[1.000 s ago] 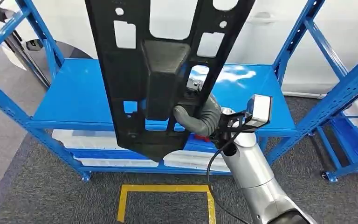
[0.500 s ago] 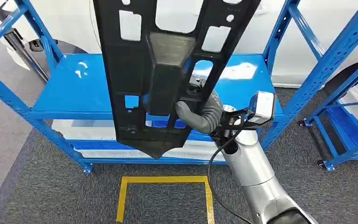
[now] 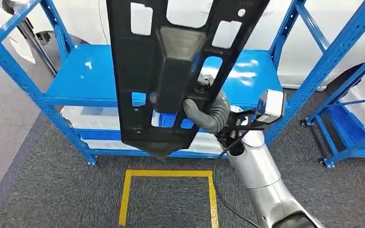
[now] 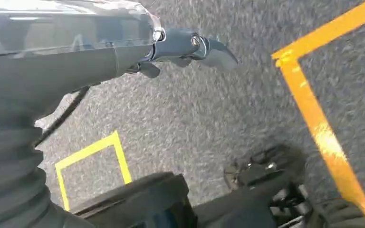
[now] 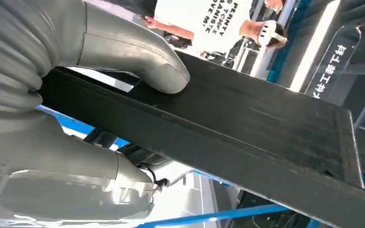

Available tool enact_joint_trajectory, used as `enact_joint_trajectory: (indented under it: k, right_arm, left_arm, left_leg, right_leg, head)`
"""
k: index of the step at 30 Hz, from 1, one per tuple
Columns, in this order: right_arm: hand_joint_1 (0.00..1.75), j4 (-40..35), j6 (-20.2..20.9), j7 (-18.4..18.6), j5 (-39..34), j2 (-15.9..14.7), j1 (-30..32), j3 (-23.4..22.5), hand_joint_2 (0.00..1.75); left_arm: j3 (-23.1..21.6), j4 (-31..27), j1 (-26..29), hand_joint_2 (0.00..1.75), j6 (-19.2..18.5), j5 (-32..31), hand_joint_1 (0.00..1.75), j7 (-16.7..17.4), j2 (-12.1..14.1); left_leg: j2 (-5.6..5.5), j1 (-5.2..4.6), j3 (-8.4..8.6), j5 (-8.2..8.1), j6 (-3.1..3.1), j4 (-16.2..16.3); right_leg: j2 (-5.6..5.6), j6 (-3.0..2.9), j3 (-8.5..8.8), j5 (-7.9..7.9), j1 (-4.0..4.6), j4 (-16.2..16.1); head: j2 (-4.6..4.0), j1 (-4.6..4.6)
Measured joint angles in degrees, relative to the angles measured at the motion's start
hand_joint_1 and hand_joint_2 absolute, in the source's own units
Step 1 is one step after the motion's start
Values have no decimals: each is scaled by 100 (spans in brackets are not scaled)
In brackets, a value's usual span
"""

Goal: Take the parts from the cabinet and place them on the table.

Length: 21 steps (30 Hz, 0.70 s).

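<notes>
Right hand (image 3: 209, 114): grey, ribbed at the wrist, clamped on a black plastic panel (image 3: 176, 71); the thick thumb (image 5: 142, 52) presses one face of the part's raised box-shaped rib while the fingers wrap the opposite side. Right arm (image 3: 261, 185): silver, rising from the lower edge of the head view, bent up and forward, with a small white-cased camera (image 3: 271, 105) mounted at the wrist and a black cable looping below it. Black plastic panel: long, flat, pierced by several rectangular and round cut-outs, with a raised central block; long axis near upright, leaning slightly, the pointed end down near the hand and the wider end running up past the top of the head view; held in the air in front of the robot, clear of any surface. Left hand (image 4: 190, 47): hanging over the floor, dark fingers wide open with nothing in them. Behind the panel: blue steel shelving (image 3: 90, 76) with a bare blue deck, white bins (image 3: 90, 118) on the tier beneath. Second blue rack (image 3: 356, 95) to the right. Floor: grey carpet (image 3: 52, 190) with yellow tape outline (image 3: 166, 175) just before the shelving.
</notes>
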Motion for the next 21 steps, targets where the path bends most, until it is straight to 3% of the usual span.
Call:
enact_joint_trajectory:
  k: [1, 2, 3, 4, 5, 6, 7, 10, 11, 12, 14, 16, 17, 18, 19, 20, 21]
  right_arm:
    - [175, 11, 0, 0, -7, 0, 6, -5, 175]
    - [175, 33, 2, 0, -20, 0, 12, -9, 175]
    - [175, 44, 7, 0, -31, 0, 12, -9, 175]
    - [175, 53, 11, -4, -44, 0, 11, -9, 175]
    - [175, 53, 13, -7, -50, 2, 6, -9, 175]
    - [175, 53, 15, -13, -50, 2, -2, -11, 175]
    - [175, 53, 22, -22, -52, 4, 4, -11, 175]
    - [175, 64, 28, -39, -53, 4, 13, -22, 175]
    - [175, 66, 31, -39, -50, 4, 17, -22, 175]
    - [175, 66, 31, -39, -50, 9, 15, -20, 175]
    - [175, 66, 31, -39, -50, 9, 15, -20, 175]
    - [175, 66, 31, -39, -50, 15, 15, -20, 175]
    - [175, 66, 31, -39, -50, 17, 16, -22, 175]
    - [175, 66, 28, -39, -50, 17, 25, -22, 175]
    - [175, 68, 31, -39, -46, 17, 84, -22, 175]
    - [175, 68, 28, -39, -44, 17, 104, -26, 175]
    - [175, 66, 28, -39, -44, 17, 110, -33, 175]
  left_arm:
    - [4, 0, 10, 175, 6, 9, 0, -2, 0]
    - [7, 0, 15, 175, 18, 15, 0, -4, 0]
    - [9, 0, 20, 175, 17, 20, 0, -9, 0]
    - [11, 0, 25, 175, 17, 31, 0, -13, 0]
    - [11, 0, 25, 175, 17, 31, 0, -17, -4]
    - [13, 0, 25, 175, 17, 31, 0, -20, -4]
    - [13, 0, 23, 175, 20, 31, 0, -20, -9]
    - [15, 0, 27, 175, 20, 31, 0, -22, -9]
    - [17, 0, 32, 175, 20, 31, 0, -22, -7]
    - [17, 0, 27, 175, 22, 31, 0, -22, -7]
    - [17, 0, 27, 175, 22, 31, 0, -22, -7]
    - [17, 0, 26, 175, 22, 29, 0, -20, -7]
    - [20, 0, 29, 175, 22, 29, 0, -22, -7]
    - [22, 0, 27, 175, 22, 29, 0, -22, -4]
    - [22, 0, 0, 175, 20, 0, 0, -20, -4]
    - [22, 0, 0, 175, 17, -4, 0, -15, -4]
    - [22, 0, 2, 175, 17, -4, 0, -11, -2]
  left_leg:
    - [3, 0, -78, 52, -4, 11]
    - [3, 0, -166, 102, -15, 28]
    - [3, 0, -233, 138, -25, 52]
    - [2, 1, -300, 167, -41, 84]
    - [-2, 2, -346, 191, -61, 117]
    - [-4, -2, -389, 214, -91, 138]
    - [-9, -18, -410, 252, -130, 148]
    - [-9, -6, -415, 387, -238, 80]
    - [-14, -13, -452, 358, -258, 108]
    - [-16, -4, -517, 150, -287, 231]
    - [-16, -4, -517, 150, -287, 231]
    - [-19, -3, -557, 11, -297, 342]
    - [-22, 2, -608, -137, -306, 490]
    - [-20, 8, -740, -474, -333, 925]
    - [-19, 11, -881, -766, -380, 1881]
    - [-19, 12, -698, -576, -376, 1717]
    - [-19, 12, -433, -374, -364, 1356]
  right_leg:
    - [0, 9, -41, -28, -9, 272]
    - [0, 16, 53, 120, -23, 272]
    - [-1, 13, 263, 315, -29, 34]
    - [-2, -3, 587, 517, -30, -421]
    - [-1, -28, 943, 604, -29, -936]
    - [0, -66, 1184, 404, -22, -1363]
    - [5, -87, 1271, 399, 17, -1507]
    - [6, -197, 1192, 505, 41, -1515]
    - [-16, -252, 1171, 588, -32, -1580]
    - [-23, -280, 1114, 648, -18, -1589]
    - [-23, -280, 1114, 648, -18, -1589]
    - [-24, -313, 1083, 671, -18, -1589]
    - [-27, -332, 1053, 693, -18, -1588]
    - [-30, -341, 985, 748, -10, -1587]
    - [-35, -338, 750, 924, 11, -1568]
    - [-34, -328, 678, 972, 12, -1556]
    - [-30, -315, 613, 1015, 11, -1538]
  head:
    - [0, 0]
    - [0, 0]
    - [0, 0]
    - [0, 0]
    - [0, 0]
    - [0, 0]
    - [0, -2]
    - [0, 0]
    - [0, 0]
    - [0, 0]
    - [0, 0]
    - [0, 0]
    - [0, 0]
    - [0, 0]
    - [0, 0]
    - [0, 0]
    - [0, 0]
